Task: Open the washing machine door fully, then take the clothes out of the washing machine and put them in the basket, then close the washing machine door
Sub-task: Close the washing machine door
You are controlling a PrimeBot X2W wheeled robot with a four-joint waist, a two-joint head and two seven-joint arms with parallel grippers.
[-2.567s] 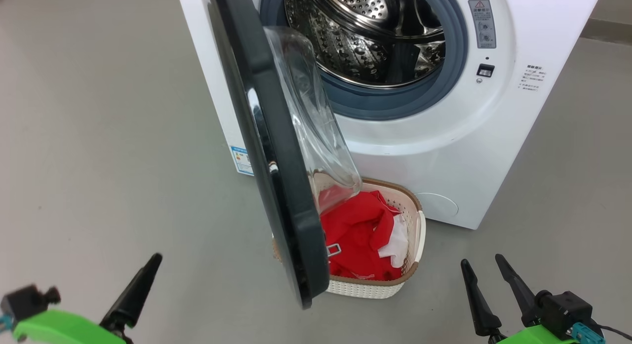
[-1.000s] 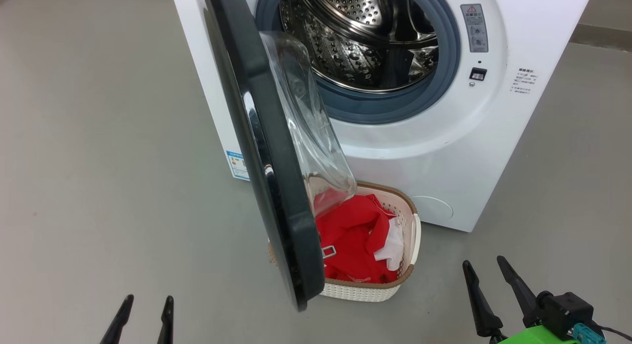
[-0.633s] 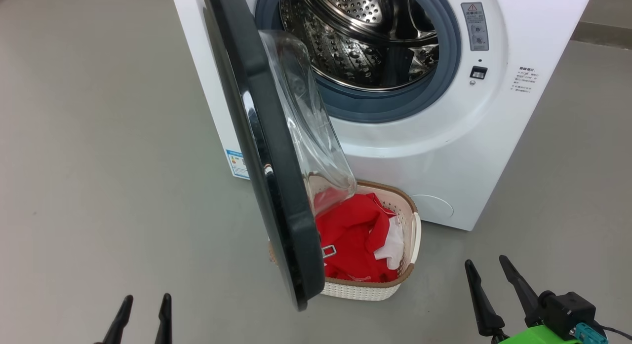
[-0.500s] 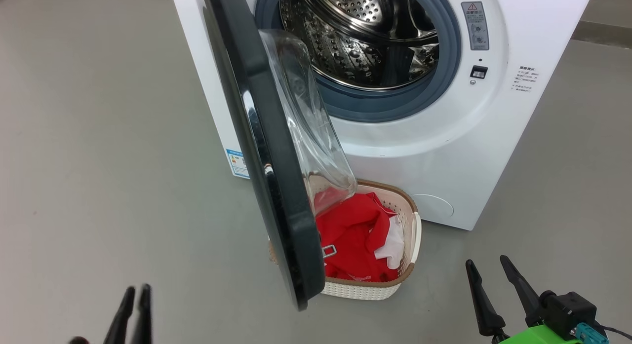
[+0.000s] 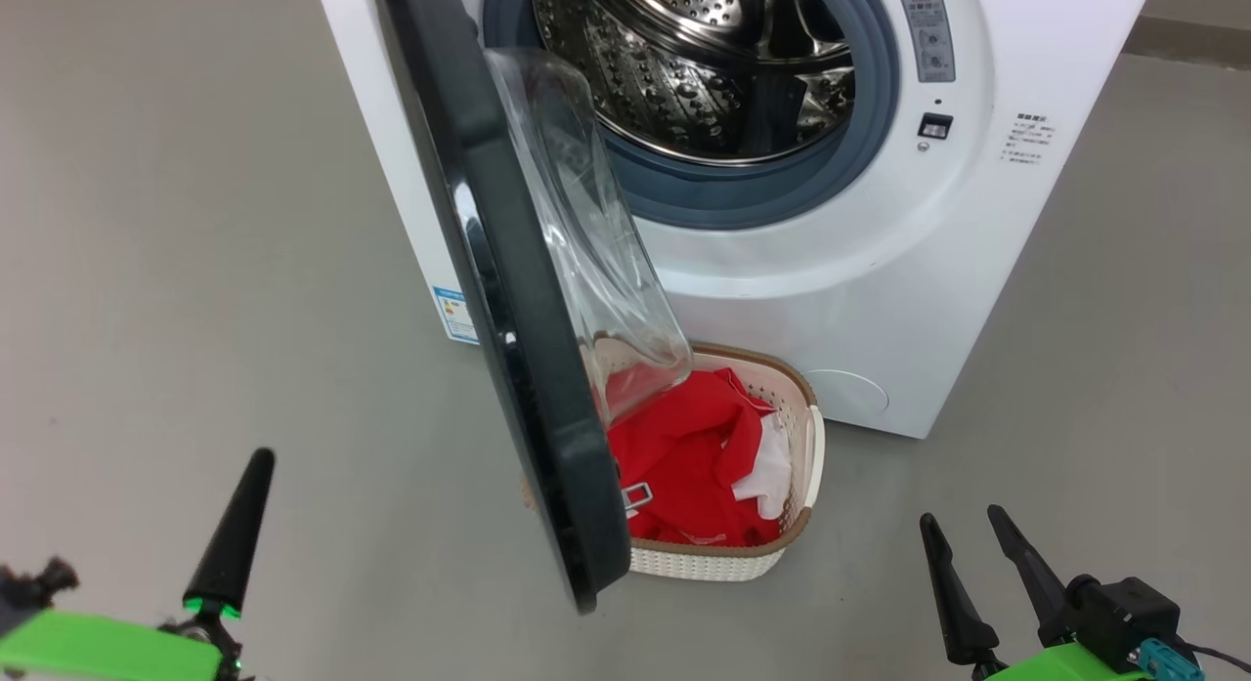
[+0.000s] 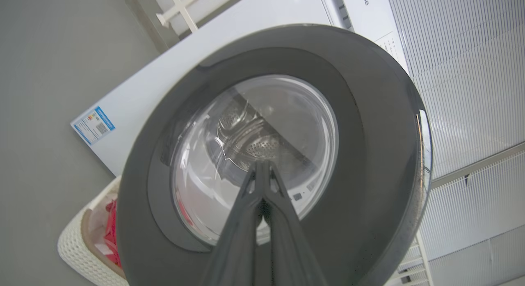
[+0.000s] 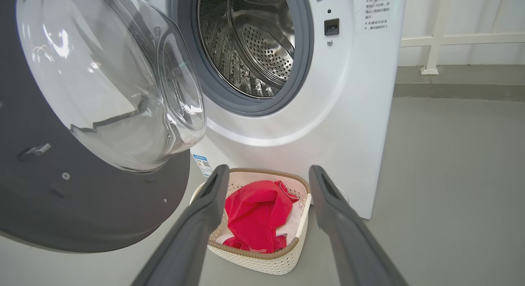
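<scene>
Judging by how things lie, you are on the last step. The door (image 5: pixel 508 300) stands swung out from the washer (image 5: pixel 880 271), nearly edge-on in the head view. The red clothes (image 5: pixel 684 456) lie heaped in the basket (image 5: pixel 816 446), which sits on the floor (image 5: pixel 195 222) just before the washer and partly under the door's lower edge. As much of the drum (image 5: pixel 704 65) as you can see is bare steel, with no red in it. So the opening and the unloading look done, and closing the door is what is left.

Your left gripper (image 6: pixel 261 165) has its jaws pressed together on nothing. Your right gripper (image 5: pixel 960 517) hangs low at the right, well apart from the door, jaws wide and empty.

The left wrist view gives you what the head view cannot: the door's outer face, with the closed fingertips aimed at its window. Whether they touch the glass you cannot tell from there. The head view places that gripper low at the left, off the door's outer side, apparently with floor between them.

The right wrist view gives you the other side: the glass bowl (image 7: pixel 110 81) bulging from the door's inner face, a deeper look into the drum, and the basket between the open fingers.
</scene>
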